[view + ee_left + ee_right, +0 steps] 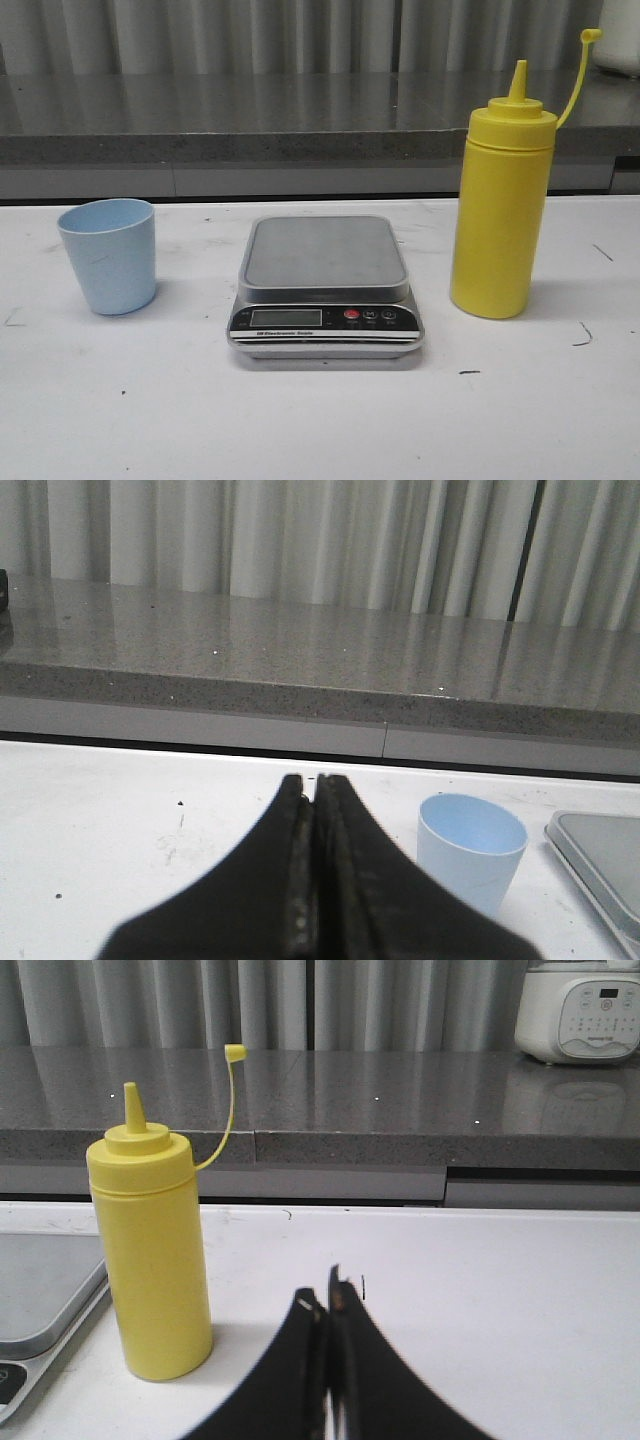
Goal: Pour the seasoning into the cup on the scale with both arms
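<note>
Left jaws (314, 785): pressed together, holding nothing, with the cup (470, 865) just beside and beyond them.
Right jaws (328, 1305): also closed and empty; the seasoning bottle (152, 1260) stands upright nearby.
Cup (108, 255): we see it on the worktop (320, 420), left of the scale (325, 290), not yet on the platform.
Seasoning (503, 215): right of the scale, nozzle uncapped, cap dangling on its tether.
Step in hand: we judge it to be the cup pickup; we should part the left jaws wide, grip mid-wall, and set it centred on the platform.
Count: one cup, one bottle, one scale, two grippers.
</note>
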Action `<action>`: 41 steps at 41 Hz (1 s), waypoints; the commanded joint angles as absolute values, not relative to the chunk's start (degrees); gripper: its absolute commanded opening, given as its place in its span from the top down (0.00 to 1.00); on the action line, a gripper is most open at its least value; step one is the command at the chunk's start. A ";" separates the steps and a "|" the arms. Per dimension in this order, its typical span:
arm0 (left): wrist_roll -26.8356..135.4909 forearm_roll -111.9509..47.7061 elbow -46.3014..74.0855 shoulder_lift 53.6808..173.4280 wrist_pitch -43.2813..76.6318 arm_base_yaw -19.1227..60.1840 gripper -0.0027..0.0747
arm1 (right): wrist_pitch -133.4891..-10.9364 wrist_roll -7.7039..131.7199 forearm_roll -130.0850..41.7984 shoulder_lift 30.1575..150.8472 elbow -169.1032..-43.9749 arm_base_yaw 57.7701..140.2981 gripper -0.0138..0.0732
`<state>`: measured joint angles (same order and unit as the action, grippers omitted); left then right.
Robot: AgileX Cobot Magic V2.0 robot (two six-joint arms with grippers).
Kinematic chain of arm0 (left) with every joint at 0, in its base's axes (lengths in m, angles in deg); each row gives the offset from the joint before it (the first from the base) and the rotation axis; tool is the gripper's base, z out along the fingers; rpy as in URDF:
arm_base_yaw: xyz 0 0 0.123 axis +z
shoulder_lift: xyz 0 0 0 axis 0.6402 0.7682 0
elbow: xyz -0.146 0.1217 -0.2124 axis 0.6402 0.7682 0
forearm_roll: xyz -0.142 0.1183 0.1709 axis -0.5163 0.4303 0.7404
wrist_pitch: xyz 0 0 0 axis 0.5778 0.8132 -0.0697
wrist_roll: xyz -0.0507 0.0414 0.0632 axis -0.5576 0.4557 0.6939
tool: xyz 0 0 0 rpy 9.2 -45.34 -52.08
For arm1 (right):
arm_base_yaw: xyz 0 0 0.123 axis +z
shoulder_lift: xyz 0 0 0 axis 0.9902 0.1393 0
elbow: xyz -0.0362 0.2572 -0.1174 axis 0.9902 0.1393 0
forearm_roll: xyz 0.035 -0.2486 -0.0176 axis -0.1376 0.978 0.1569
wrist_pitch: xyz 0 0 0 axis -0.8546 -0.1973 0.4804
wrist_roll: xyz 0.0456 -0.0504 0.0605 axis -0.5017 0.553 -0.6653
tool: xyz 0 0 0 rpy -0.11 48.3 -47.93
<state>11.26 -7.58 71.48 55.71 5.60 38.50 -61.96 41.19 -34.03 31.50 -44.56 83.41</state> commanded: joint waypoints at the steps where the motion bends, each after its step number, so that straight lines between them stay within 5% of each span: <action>1: 11.09 -7.95 72.61 54.80 -2.13 38.53 0.99 | -55.80 41.54 -34.27 30.59 -45.22 83.08 0.92; 13: 11.09 -8.08 55.63 56.18 8.65 38.53 0.99 | -69.95 41.62 -33.02 31.90 -61.18 83.08 0.92; 24: 11.09 -8.08 33.71 70.17 30.25 38.53 0.99 | -83.73 41.66 -32.95 44.92 -79.84 83.08 0.92; 41: 11.09 -8.08 30.80 82.93 34.87 38.53 0.99 | -94.07 41.66 -32.95 64.58 -84.28 83.08 0.92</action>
